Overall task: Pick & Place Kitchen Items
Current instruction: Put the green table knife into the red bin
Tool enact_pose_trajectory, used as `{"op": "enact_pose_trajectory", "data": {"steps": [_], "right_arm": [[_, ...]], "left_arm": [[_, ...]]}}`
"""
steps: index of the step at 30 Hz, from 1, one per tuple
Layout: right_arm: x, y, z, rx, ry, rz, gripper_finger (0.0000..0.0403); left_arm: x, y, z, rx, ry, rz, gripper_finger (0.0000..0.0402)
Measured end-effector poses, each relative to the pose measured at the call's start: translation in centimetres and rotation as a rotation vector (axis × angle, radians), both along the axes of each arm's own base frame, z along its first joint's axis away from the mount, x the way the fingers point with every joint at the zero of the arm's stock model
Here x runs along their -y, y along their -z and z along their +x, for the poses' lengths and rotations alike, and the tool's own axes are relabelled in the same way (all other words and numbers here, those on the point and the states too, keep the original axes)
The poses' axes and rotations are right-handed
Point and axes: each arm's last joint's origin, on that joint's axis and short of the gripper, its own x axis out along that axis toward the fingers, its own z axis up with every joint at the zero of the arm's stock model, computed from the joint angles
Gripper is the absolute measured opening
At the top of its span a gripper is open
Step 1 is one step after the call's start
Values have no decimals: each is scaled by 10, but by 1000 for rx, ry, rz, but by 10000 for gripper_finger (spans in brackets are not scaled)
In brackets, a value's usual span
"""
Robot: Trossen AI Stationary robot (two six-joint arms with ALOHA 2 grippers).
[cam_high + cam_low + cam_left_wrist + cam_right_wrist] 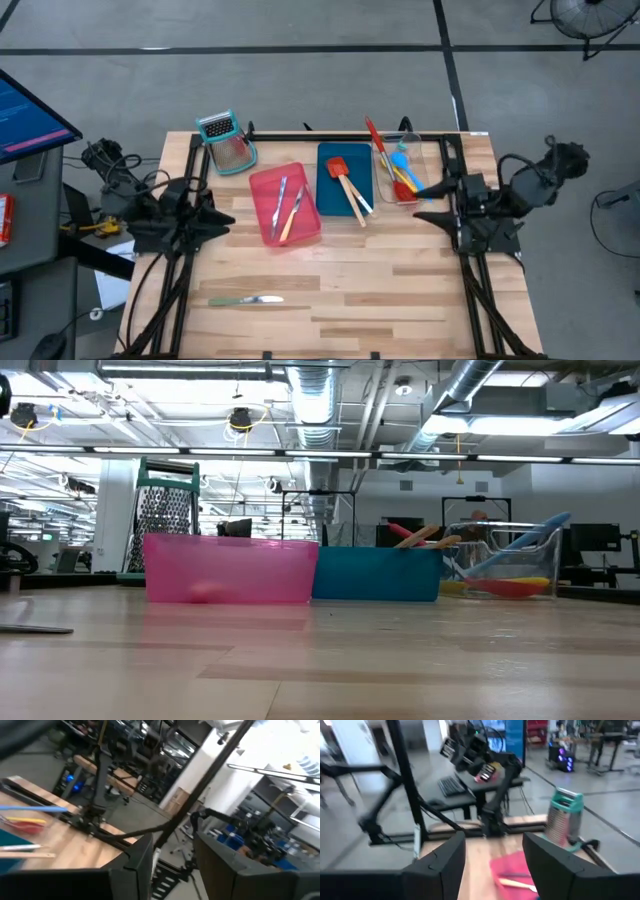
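With both pincers open and empty, the left pincer [222,218] should descend squarely over the pale-green-handled knife [245,300] lying alone near the pink tray [262,181].

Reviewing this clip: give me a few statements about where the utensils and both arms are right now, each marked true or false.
1. A knife lies alone on the bare table, outside every tray. True.
2. The pink tray is empty. False: it holds two slim utensils.
3. The blue tray holds wooden-handled spatulas. True.
4. The left tool grips a spoon. False: it is open and holds nothing, at the table's left edge.
5. The grater lies flat inside the clear tray. False: it stands on the table beside the pink tray; the clear tray holds spoons.
6. The right tool is open. True.
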Motion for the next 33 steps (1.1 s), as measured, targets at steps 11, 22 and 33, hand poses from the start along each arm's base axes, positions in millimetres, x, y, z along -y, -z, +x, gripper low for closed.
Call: {"op": "enact_pose_trajectory", "data": {"steps": [11, 22, 33], "right_arm": [[2, 114, -5, 183, -81, 137, 189], [22, 152, -36, 314, -121, 222, 182], [44, 163, -72, 266, -238, 272, 178]], "left_arm": [[-3, 6, 0, -53, -123, 71, 126], [-4, 18, 2, -99, -216, 109, 126], [-1, 36, 6, -132, -244, 87, 126]]}}
